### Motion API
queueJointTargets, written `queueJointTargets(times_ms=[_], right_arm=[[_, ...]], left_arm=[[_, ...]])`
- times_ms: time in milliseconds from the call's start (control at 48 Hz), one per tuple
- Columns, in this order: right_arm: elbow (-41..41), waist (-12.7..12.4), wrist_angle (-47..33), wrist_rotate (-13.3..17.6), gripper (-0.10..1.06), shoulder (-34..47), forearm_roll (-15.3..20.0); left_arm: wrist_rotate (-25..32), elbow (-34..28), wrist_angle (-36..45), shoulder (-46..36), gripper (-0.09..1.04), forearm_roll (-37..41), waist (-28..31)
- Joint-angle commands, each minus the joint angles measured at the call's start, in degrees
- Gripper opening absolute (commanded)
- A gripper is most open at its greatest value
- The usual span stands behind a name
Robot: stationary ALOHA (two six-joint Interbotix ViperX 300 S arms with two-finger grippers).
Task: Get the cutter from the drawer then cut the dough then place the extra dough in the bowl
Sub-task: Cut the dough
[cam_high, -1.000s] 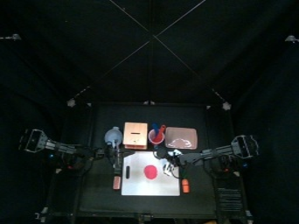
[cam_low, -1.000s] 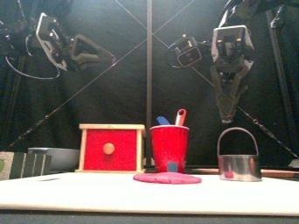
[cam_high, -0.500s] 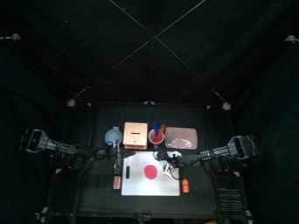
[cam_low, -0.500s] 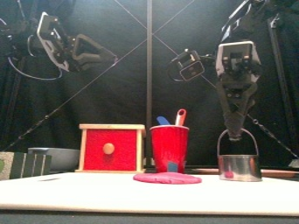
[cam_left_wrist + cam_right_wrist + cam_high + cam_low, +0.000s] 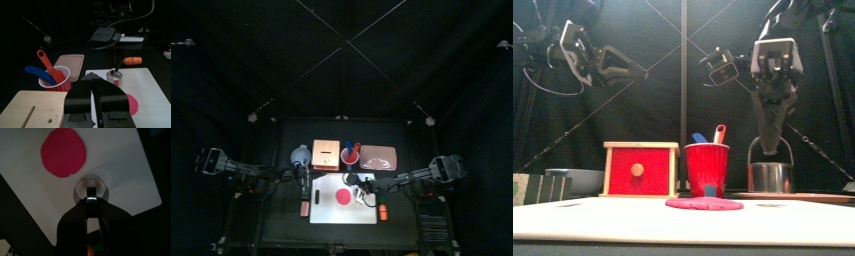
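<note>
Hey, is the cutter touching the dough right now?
Apart. The right wrist view shows bare white board between the cutter and the red dough. The front view shows the same gap, with the cutter off to one side of the dough.

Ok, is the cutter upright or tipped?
Upright: the cutter shows straight walls, wire handle up, the right gripper shut on it. Whether it touches the board: cannot tell.
</note>
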Motion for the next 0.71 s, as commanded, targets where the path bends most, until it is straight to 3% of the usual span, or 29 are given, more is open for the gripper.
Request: queueJointTargets(times_ms=[21,271,375,708], right_arm=[[-4.75,0.79,-0.26,-2.55,0.44,1.14,-0.88],[-13.45,0.53,4.31,-13.01,0.44,8.88,0.00],[-15.29,0.44,5.45,-15.91,0.44,10.55,1.85],[-16.00,-2.11,5.10,-16.35,0.43,11.78,2.90]], left_arm=[[-0.09,-1.41,-0.18,0.62,0.30,-0.18,0.79],[0.00,0.88,-0.09,-0.44,0.30,-1.41,2.55],[0.00,2.46,-0.09,-1.49,0.30,-2.29,3.16],[0.00,5.19,-0.09,-3.43,0.30,-4.04,3.78]])
